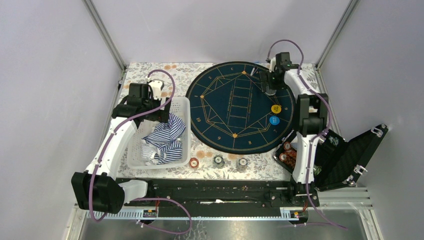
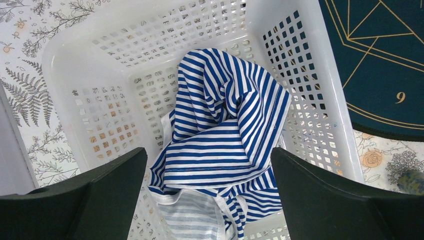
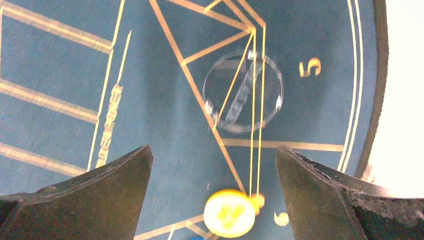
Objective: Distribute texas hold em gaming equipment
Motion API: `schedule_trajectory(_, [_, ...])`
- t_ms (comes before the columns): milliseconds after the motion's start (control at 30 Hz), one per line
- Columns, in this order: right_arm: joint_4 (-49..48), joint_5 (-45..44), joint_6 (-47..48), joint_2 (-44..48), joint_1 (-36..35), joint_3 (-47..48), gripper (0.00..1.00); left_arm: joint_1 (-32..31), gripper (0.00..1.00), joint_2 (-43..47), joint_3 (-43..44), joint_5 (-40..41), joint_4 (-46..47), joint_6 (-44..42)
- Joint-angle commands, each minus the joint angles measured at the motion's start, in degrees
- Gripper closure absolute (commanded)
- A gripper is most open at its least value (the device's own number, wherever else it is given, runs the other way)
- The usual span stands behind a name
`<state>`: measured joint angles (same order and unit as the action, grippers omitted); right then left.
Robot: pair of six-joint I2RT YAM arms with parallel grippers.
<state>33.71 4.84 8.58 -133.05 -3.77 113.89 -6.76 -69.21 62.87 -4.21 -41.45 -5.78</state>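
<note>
Floral desk (image 1: 142,70) is carrying the round mat (image 1: 235,105). The yellow disc (image 1: 275,108) and blue disc (image 1: 274,120) are lying inside its right rim, probably as seat markers. The right tool (image 3: 212,150) is hovering over the mat's far right, jaws wide and empty. Chip stacks (image 1: 218,160) are waiting off its near edge. The left tool (image 2: 207,152) is gaping left of it, over a basket (image 1: 183,101).

**Clearance check, both arms**

The right gripper (image 3: 212,150), jaws wide, hangs over a clear disc (image 3: 243,92) and the yellow disc (image 3: 230,219) on the mat (image 3: 60,60). Striped cloth (image 2: 225,135) heaps in the basket (image 2: 320,90) beneath the left gripper (image 2: 210,155). An open case (image 1: 350,150) stands just beside the right arm (image 1: 305,125).
</note>
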Motion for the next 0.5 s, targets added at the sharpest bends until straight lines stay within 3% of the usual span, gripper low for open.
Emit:
schedule_trajectory(0, [1.6,4.8,3.3,17.1,-0.5,-9.6,0.00,0.3,0.01,2.8,-0.2,-0.9,1.9,-0.3])
schedule_trajectory(200, [2.0,8.6,4.3,30.7,-0.4,-26.5,0.01,0.3,0.01,3.6,-0.6,-1.2,1.9,-0.2])
schedule_trajectory(467, [-2.7,6.2,5.6,38.7,-0.4,-43.8,0.10,0.4,0.01,3.7,-0.7,-1.7,2.0,-0.2])
